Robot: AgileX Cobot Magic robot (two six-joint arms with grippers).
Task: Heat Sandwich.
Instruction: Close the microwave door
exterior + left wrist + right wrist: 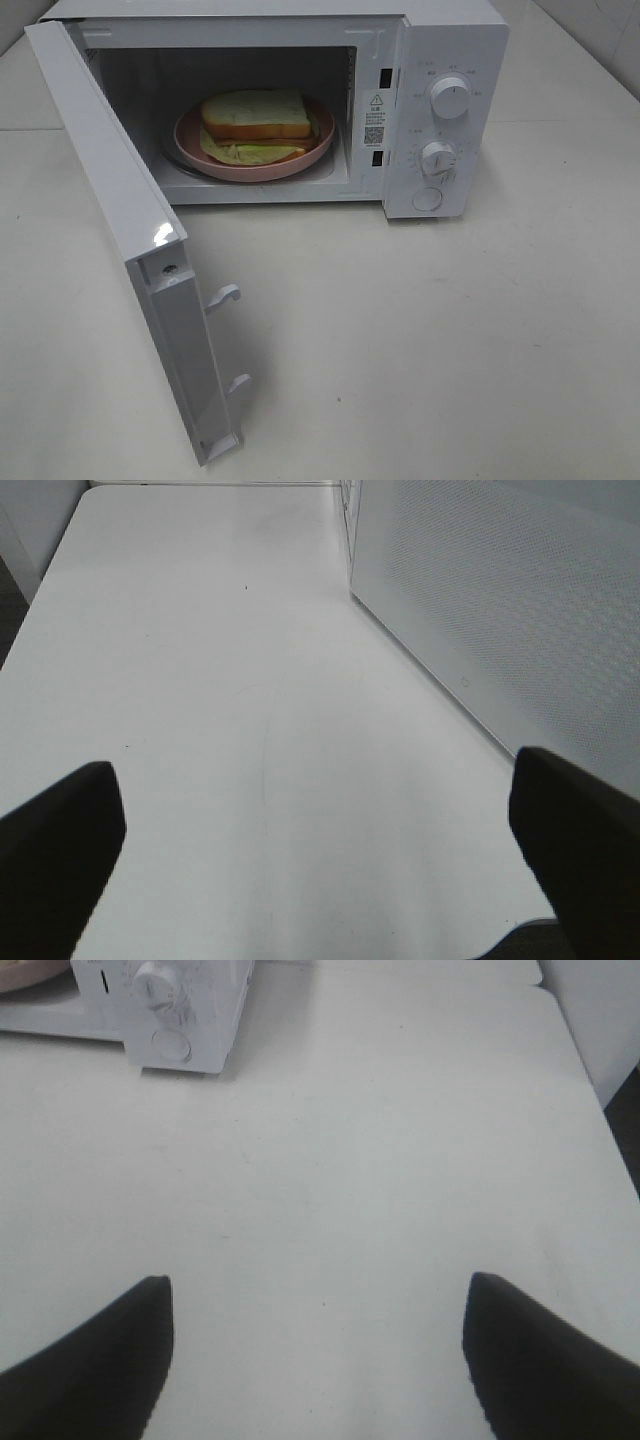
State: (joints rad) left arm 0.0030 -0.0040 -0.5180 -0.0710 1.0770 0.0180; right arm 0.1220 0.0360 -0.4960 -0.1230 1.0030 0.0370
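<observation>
Microwave (445, 60) casing: white, smooth, semi-gloss.
Door (120, 200): glossy edge with bright highlight; outer panel finely dotted in left wrist view.
Knobs (450, 97): white plastic.
Plate (195, 150): pink, smooth, slight sheen.
Sandwich (255, 108) bread: matt, porous.
Table (450, 330): white, matt, smooth.

Microwave (450, 40): one
Sandwich (255, 115): one
Pink plate (255, 172): one
Knobs (450, 97) (438, 157): two
Round button (427, 198): one
Door hooks (225, 295) (238, 382): two
Grippers (315, 790) (318, 1290): two
</observation>
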